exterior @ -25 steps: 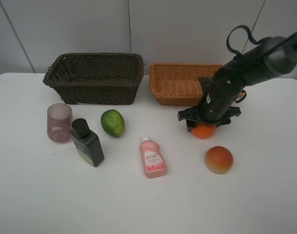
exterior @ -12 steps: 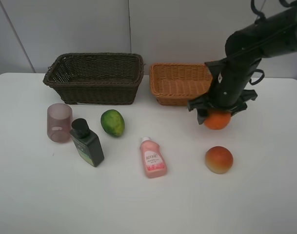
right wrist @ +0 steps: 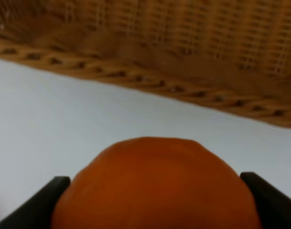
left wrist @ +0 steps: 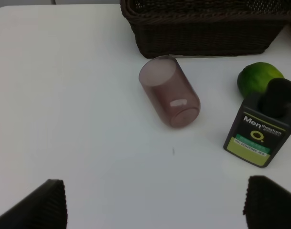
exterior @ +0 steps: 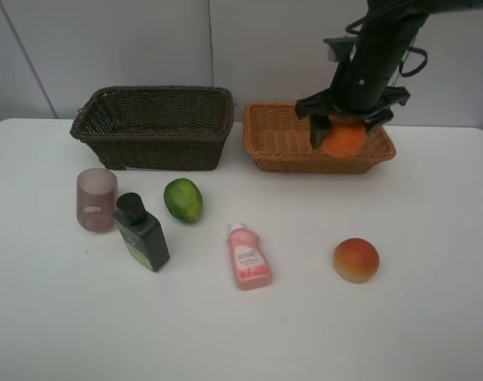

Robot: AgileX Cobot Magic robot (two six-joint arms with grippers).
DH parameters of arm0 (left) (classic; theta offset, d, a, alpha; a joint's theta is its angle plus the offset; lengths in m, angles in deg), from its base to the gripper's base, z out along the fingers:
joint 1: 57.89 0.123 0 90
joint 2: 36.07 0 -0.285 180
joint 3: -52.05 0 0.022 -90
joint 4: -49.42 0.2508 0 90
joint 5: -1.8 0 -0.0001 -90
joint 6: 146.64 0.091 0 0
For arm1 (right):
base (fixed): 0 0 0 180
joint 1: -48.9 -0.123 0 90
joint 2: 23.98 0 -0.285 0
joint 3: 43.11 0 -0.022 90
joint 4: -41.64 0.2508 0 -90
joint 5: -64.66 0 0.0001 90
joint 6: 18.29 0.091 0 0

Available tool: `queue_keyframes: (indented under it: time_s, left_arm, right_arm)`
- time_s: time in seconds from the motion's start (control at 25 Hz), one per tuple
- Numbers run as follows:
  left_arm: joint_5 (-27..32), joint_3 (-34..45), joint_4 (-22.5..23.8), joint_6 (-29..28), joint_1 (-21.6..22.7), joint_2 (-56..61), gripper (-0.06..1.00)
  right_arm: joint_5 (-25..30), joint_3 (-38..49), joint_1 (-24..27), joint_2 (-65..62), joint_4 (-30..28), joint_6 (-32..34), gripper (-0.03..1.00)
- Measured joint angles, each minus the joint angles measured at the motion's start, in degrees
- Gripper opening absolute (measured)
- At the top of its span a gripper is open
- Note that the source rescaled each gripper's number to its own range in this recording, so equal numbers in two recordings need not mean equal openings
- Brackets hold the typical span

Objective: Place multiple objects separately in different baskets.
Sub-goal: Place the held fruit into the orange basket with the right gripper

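Orange-tan wicker basket (exterior: 277,119) is the place for the orange (exterior: 344,144), which the right gripper (exterior: 346,133) pinches tight up in the air by the near rim, so I'd go over the middle, come down low, then let go softly.

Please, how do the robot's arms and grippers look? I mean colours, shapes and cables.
The right arm is black with thick rounded segments, and a thin black cable loops beside it. The right gripper has a wide black crossbar. The left gripper shows only two black fingers with a finely textured surface. No markings are visible.
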Motion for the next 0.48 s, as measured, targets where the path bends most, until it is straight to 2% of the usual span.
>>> queue_keyframes:
  time_s: [0.12, 0.28, 0.48]
  left_arm:
    - [0.0, 0.0, 0.0, 0.0, 0.0, 0.0, 0.92]
    - [0.0, 0.0, 0.0, 0.0, 0.0, 0.0, 0.92]
    - [0.0, 0.0, 0.0, 0.0, 0.0, 0.0, 0.92]
  right_arm:
    - [2.02, -6.53, 1.07, 4.11, -1.2, -0.05, 0.44]
    - [1.78, -13.55, 2.2, 9.06, -2.89, -0.05, 0.44]
    - [-3.94, -15.77, 3.36, 13.43, -3.31, -0.05, 0.44]
